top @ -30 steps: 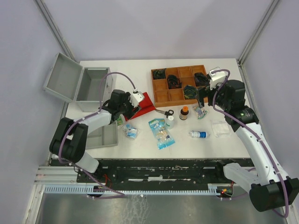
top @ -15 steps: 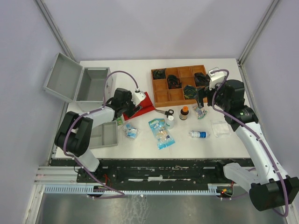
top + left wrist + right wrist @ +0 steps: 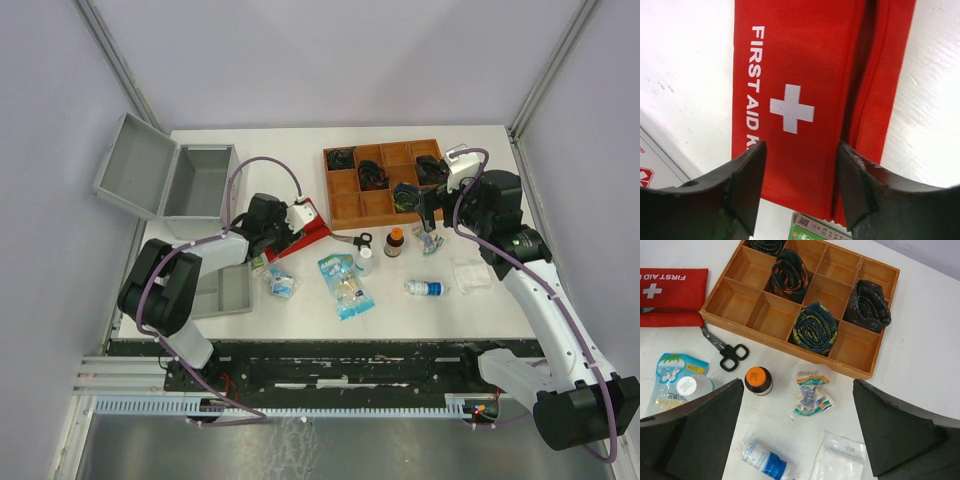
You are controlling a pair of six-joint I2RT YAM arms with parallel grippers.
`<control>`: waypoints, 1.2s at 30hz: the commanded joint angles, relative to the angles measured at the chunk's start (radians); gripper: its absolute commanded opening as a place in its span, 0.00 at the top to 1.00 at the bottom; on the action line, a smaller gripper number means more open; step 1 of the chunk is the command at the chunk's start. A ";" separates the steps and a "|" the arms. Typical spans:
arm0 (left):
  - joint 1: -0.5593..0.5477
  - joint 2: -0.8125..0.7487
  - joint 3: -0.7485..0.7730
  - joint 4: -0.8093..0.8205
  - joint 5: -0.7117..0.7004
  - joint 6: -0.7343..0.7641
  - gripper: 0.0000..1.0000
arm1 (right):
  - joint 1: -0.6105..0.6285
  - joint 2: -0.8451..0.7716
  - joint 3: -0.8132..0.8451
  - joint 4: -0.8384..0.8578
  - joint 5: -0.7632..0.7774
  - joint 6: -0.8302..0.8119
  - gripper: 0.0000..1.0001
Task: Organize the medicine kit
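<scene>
Medicine kit (image 3: 200, 185), 10 o'clock on counter (image 3: 270, 145): rigid metal, slick, probably heavy, so pinch a wall rim. Left hand (image 3: 801, 155) closing on red pouch (image 3: 790, 75); right hand (image 3: 797, 390) released, empty.

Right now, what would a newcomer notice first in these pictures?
The red first aid pouch lies left of centre, with the left gripper closing on it. Beyond it, at the far left, the silver medicine kit stands with its lid open. The wooden tray at back centre holds rolled dark fabric.
</scene>
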 commanded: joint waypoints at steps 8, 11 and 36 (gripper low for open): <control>-0.013 -0.059 -0.009 0.064 -0.023 -0.038 0.82 | 0.003 0.018 0.002 0.035 -0.020 -0.005 0.00; -0.013 -0.076 -0.010 0.086 -0.035 -0.062 0.95 | 0.003 0.019 0.001 0.037 -0.026 -0.002 0.00; -0.153 -0.253 0.398 -0.033 -0.259 -0.571 0.97 | 0.144 0.285 0.240 0.318 -0.246 0.649 0.08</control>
